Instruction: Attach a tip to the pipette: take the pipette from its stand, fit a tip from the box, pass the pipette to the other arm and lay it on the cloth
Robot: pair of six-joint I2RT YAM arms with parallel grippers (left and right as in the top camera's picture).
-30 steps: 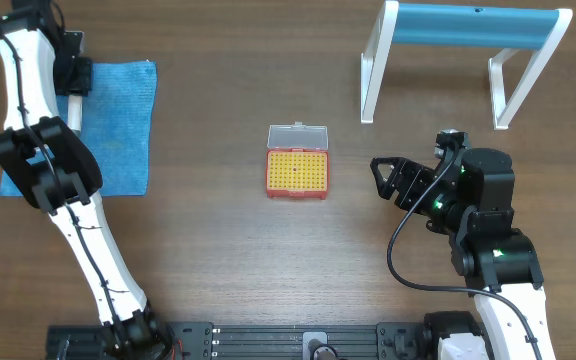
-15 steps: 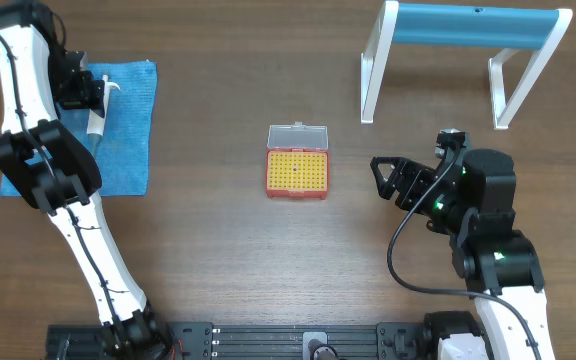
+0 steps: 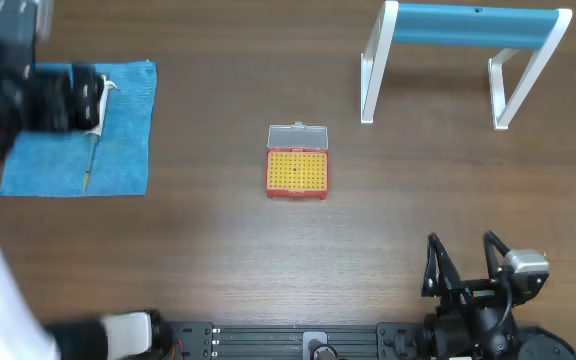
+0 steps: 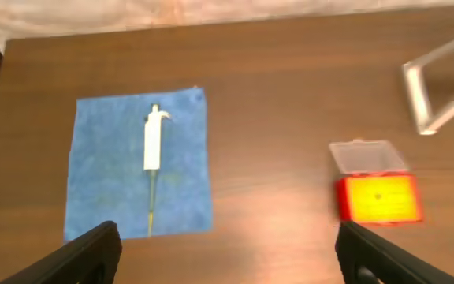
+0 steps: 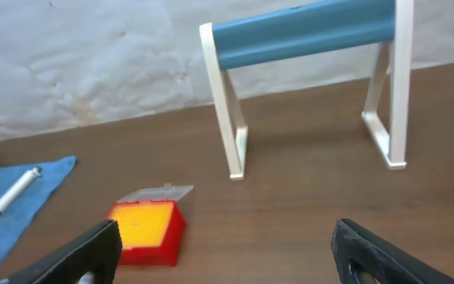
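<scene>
You'd find the pipette (image 4: 154,143) likely light, stiff, its tip (image 4: 150,209) fragile; hold its white barrel; left fingers (image 4: 85,256), right fingers (image 5: 77,256) apart.

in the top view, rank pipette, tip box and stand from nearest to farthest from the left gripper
1. pipette, lying on the blue cloth right beside the left gripper, at the table's left.
2. tip box, lid open, in the middle of the table.
3. stand, far off at the view's upper right.
</scene>
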